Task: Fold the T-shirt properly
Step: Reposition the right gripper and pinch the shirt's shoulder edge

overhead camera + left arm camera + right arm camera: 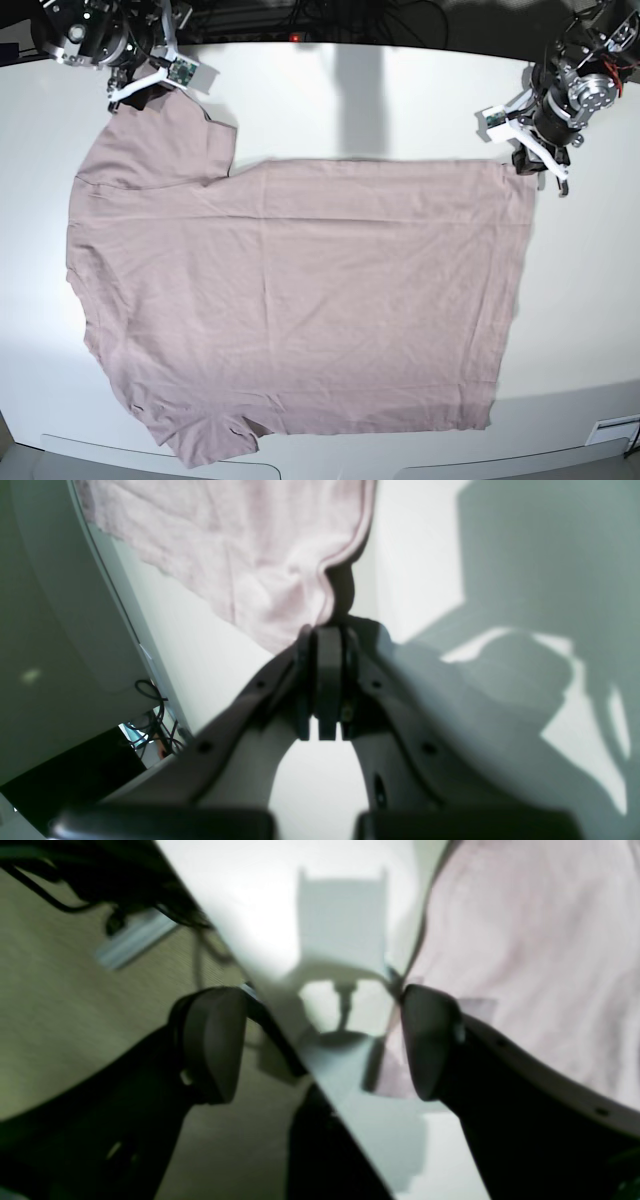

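Note:
The mauve-pink T-shirt (300, 300) lies spread flat on the white table (350, 90), sleeves to the left and hem to the right. My left gripper (537, 165) is at the hem's far right corner. In the left wrist view its fingers (327, 630) are pressed together, and the T-shirt's (240, 555) hem corner runs in between the tips. My right gripper (137, 93) is at the far left sleeve's corner. Its fingers (215, 1040) stand wide apart with nothing between them, one beside the T-shirt's (540, 965) edge and the other past the table edge.
Black cables and arm mounts (300, 15) line the table's back edge. Floor and cables (75, 990) show beyond the table edge in the right wrist view. The front edge (330, 465) runs just below the shirt's lower side.

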### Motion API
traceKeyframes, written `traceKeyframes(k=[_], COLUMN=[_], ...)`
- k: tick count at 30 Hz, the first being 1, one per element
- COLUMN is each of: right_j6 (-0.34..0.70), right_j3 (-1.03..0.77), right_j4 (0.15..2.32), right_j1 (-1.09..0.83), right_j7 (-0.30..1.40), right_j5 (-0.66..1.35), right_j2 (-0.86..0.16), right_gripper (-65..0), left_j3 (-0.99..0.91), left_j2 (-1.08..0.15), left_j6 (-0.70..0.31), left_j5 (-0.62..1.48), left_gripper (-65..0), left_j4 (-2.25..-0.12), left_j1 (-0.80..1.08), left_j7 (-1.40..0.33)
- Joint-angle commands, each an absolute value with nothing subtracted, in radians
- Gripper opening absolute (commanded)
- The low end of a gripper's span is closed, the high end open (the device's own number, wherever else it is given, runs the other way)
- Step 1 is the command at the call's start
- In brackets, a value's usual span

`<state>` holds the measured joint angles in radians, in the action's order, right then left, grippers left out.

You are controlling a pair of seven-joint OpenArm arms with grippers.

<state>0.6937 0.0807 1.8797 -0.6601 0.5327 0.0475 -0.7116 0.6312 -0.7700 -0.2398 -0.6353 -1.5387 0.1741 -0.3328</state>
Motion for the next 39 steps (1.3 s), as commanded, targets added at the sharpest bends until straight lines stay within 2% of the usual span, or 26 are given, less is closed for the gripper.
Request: traceKeyframes(k=[1,6,10,15,19,25,31,35,39], right_j6=[0.698,0.698,0.698,0.698,0.646,0.651,0.693,0.682,0.648], right_j3=[0.076,0.072,0.065,0.065,0.065,0.066,0.066,0.066,0.066], right_j4=[1.894,1.894,1.894,1.895,1.895,1.895,1.895,1.895,1.895], right_j1=[-0.662,-0.662,-0.645,-0.587,-0.565,-0.566,-0.566,-0.566,-0.566], right_j7=[0.524,0.508,0.416,0.461,0.551,0.677,0.753,0.82,0.79], right_j5=[0.079,0.116,0.149,0.234,0.107,-0.085,-0.094,-0.107,-0.17], right_j2=[-0.726,-0.726,-0.725,-0.723,-0.724,-0.723,-0.728,-0.743,-0.748], right_gripper=[-17.1,-17.1,-17.1,-17.1,-17.1,-17.1,-17.1,-17.1,-17.1], left_j3=[0.637,0.637,0.637,0.637,0.637,0.637,0.637,0.637,0.637], left_j2=[-0.779,-0.779,-0.779,-0.779,-0.779,-0.779,-0.779,-0.779,-0.779], left_j6=[-0.281,-0.28,-0.281,-0.281,-0.281,-0.281,-0.281,-0.281,-0.281], left_j5=[-0.617,-0.617,-0.616,-0.595,-0.583,-0.583,-0.583,-0.583,-0.583], left_gripper=[-65.0,-65.0,-65.0,-65.0,-65.0,-65.0,-65.0,-65.0,-65.0], left_j4=[-1.542,-1.542,-1.542,-1.542,-1.542,-1.542,-1.542,-1.542,-1.542], left_j1=[0.18,0.18,0.18,0.182,0.182,0.18,0.18,0.18,0.18], left_j7=[-0.323,-0.323,-0.323,-0.334,-0.344,-0.344,-0.344,-0.344,-0.344])
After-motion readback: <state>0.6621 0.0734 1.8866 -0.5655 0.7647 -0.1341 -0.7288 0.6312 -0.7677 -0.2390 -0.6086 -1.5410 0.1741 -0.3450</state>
